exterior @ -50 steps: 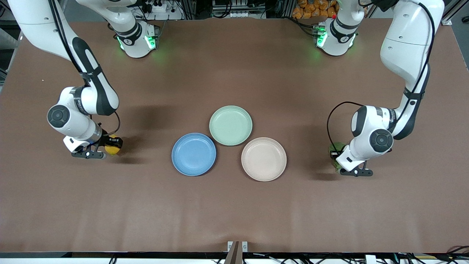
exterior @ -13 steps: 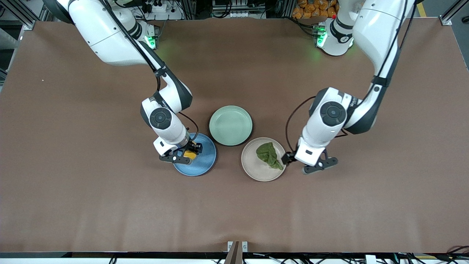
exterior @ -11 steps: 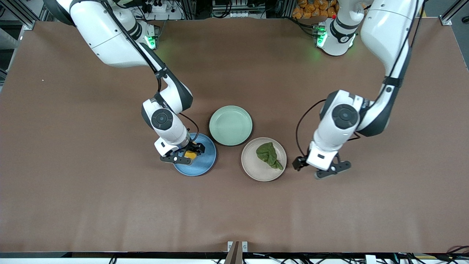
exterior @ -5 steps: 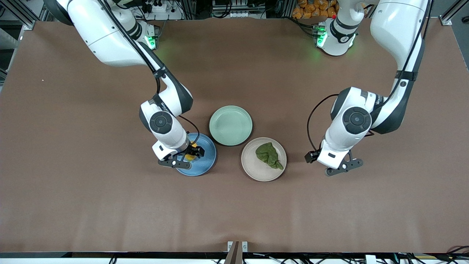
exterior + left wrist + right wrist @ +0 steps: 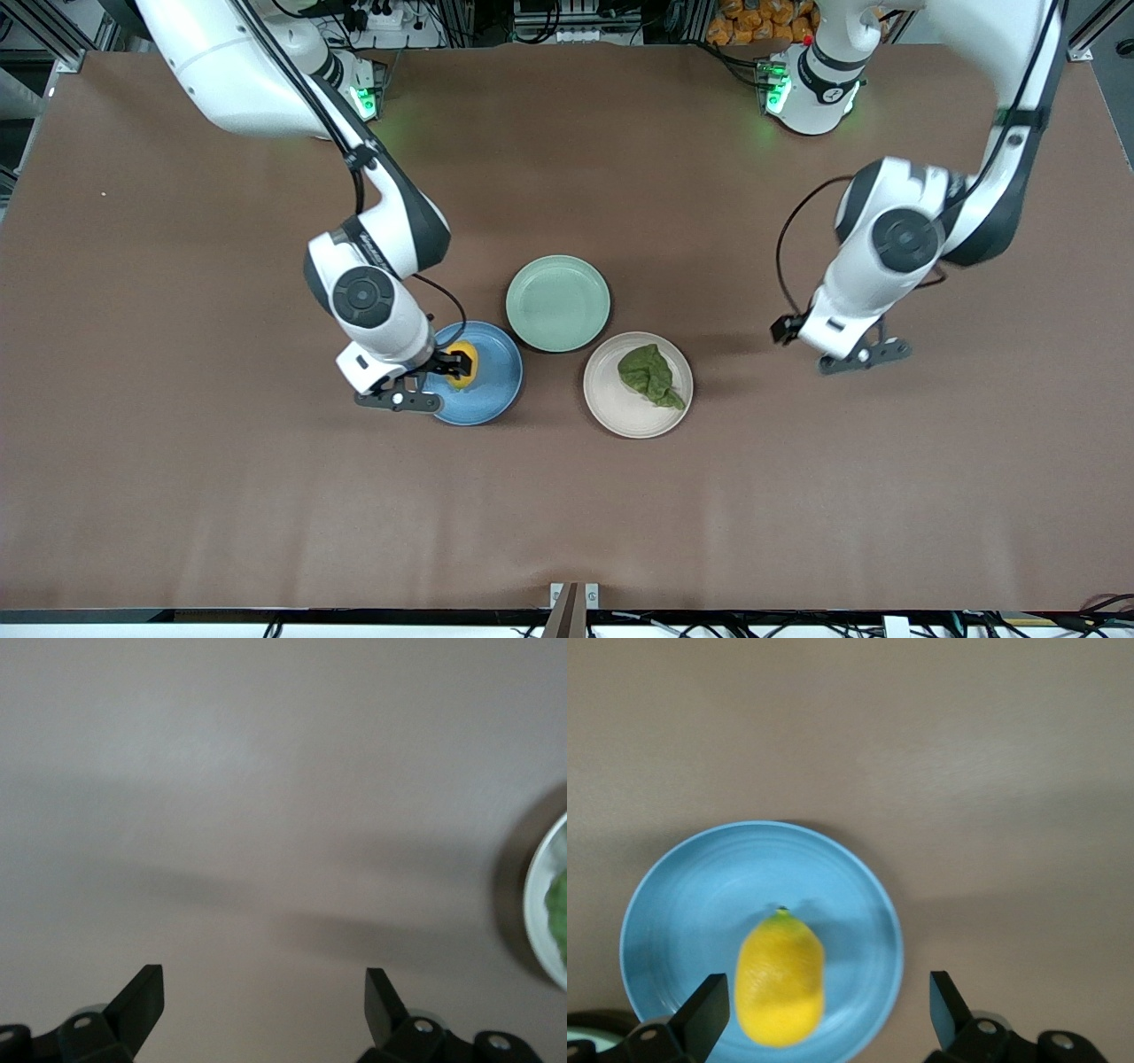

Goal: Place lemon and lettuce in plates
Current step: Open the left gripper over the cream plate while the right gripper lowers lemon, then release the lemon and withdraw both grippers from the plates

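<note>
Front view showed three plates grouped near the middle of the brown table (image 5: 177,496). The lemon (image 5: 462,363) lay in the blue plate (image 5: 493,390), toward that plate's rim at the right arm's end. The right gripper (image 5: 443,372) hung over that same rim with its fingers spread wide, clear of the fruit. Right wrist view confirmed this: the lemon (image 5: 780,979) rested on the blue plate (image 5: 682,904), and both fingertips (image 5: 709,1010) stood apart with nothing between them.

The lettuce (image 5: 651,376), a crinkled green leaf, lay in the cream plate (image 5: 620,412), toward the rim at the left arm's end. The mint-green plate (image 5: 558,303) sat just beside both, farther from the front camera.

The left gripper (image 5: 802,341) was over bare table toward the left arm's end, well apart from the cream plate. Left wrist view showed its fingertips (image 5: 142,1001) spread and holding nothing, with the cream plate (image 5: 536,904) and a sliver of lettuce (image 5: 558,908) at the frame edge.
</note>
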`<move>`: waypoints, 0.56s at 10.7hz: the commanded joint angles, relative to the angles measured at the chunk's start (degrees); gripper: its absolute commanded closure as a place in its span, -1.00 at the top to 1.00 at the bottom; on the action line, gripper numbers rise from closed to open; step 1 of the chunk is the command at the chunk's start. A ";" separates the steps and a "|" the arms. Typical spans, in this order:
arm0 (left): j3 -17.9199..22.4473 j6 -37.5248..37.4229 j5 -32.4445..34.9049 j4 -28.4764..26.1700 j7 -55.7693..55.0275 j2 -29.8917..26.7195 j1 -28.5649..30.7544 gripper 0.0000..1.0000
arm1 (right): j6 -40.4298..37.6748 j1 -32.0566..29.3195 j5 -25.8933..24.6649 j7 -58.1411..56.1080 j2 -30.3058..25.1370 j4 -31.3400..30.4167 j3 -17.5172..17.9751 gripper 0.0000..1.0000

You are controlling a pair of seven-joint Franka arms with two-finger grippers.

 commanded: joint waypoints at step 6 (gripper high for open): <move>3.05 -1.28 -5.55 -0.87 3.08 -11.77 -0.17 1.00 | -13.58 -6.65 1.77 -14.96 -11.64 -1.48 -0.25 1.00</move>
